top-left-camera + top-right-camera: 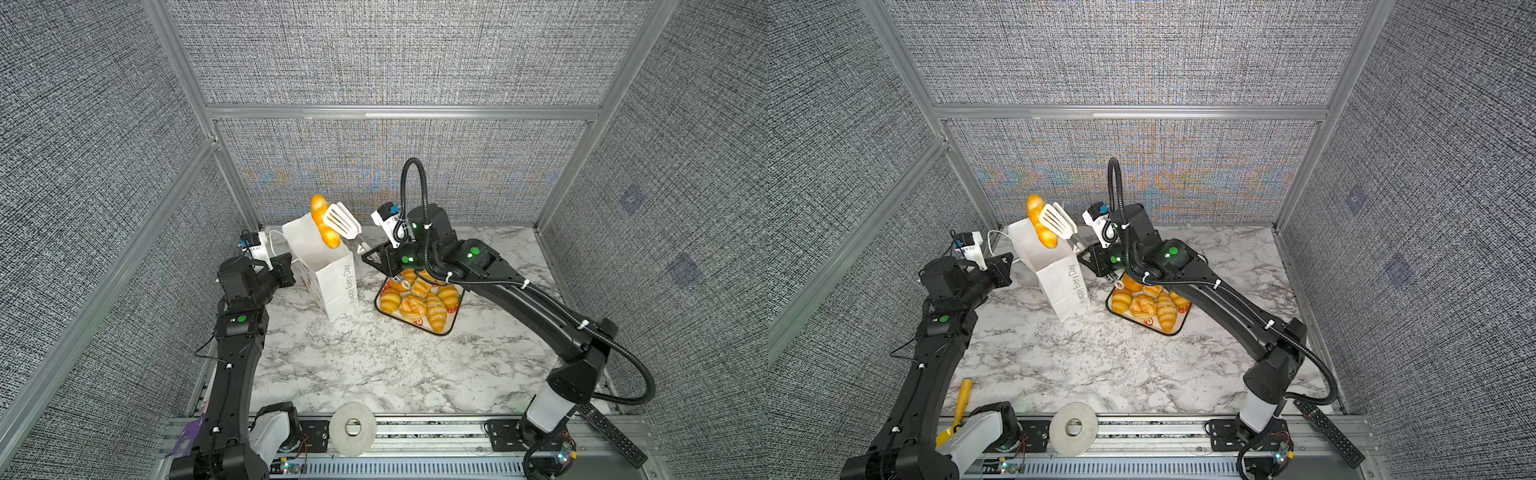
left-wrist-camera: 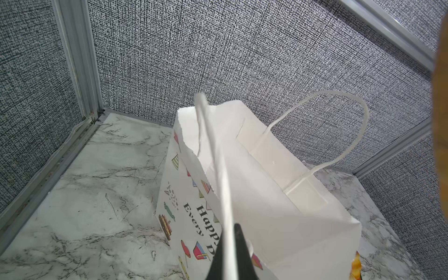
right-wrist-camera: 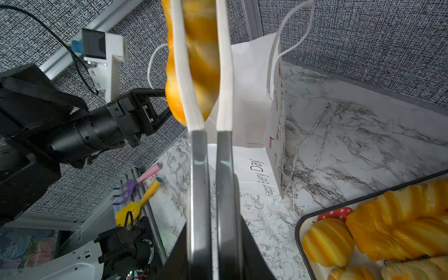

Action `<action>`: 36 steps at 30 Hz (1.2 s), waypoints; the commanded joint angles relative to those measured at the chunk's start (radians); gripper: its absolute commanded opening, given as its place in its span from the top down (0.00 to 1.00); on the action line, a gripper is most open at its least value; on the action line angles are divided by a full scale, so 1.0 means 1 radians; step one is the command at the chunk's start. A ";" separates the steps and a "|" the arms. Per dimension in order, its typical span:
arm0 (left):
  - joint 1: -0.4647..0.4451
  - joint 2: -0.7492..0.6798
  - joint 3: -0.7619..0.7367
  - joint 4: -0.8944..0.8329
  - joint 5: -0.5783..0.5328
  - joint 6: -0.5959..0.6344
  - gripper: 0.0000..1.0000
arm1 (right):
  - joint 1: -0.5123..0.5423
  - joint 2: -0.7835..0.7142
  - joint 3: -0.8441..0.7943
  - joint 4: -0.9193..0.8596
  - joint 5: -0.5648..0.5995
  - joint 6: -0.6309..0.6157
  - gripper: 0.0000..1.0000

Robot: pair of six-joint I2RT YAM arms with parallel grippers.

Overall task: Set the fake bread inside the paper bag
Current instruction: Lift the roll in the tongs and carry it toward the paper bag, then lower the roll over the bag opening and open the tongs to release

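Note:
The white paper bag (image 1: 332, 282) (image 1: 1061, 282) (image 3: 249, 97) stands open at the back of the marble table. My left gripper (image 1: 286, 266) (image 2: 229, 244) is shut on its near cord handle (image 2: 218, 169), holding the mouth open. My right gripper (image 1: 372, 255) (image 3: 211, 242) is shut on steel tongs (image 1: 341, 220) (image 3: 211, 169) with white tips. The tongs pinch a long braided loaf (image 1: 322, 222) (image 1: 1040, 224) (image 3: 201, 60) of fake bread, tilted just above the bag's mouth. Several more golden rolls (image 1: 434, 309) (image 3: 388, 218) lie in the black-rimmed tray (image 1: 455, 320) to the bag's right.
Grey panel walls close in the back and both sides. A tape roll (image 1: 353, 428) and a black remote (image 1: 611, 432) lie on the front rail. A yellow scoop (image 1: 961, 403) and a purple fork (image 3: 128, 188) lie at the front left.

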 commanded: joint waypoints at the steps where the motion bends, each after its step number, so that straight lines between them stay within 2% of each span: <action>1: 0.000 -0.004 0.001 -0.005 -0.001 0.009 1.00 | 0.002 0.033 0.038 0.007 0.000 -0.002 0.75; 19: 0.000 -0.005 0.000 -0.007 -0.006 0.010 1.00 | 0.018 0.174 0.129 -0.102 0.138 -0.053 0.76; 29: -0.001 -0.002 -0.002 -0.005 -0.003 0.008 1.00 | 0.026 0.098 0.033 -0.135 0.269 -0.114 0.76; 36: 0.000 0.006 -0.001 0.000 0.005 0.005 1.00 | 0.034 0.039 -0.034 -0.133 0.278 -0.118 0.76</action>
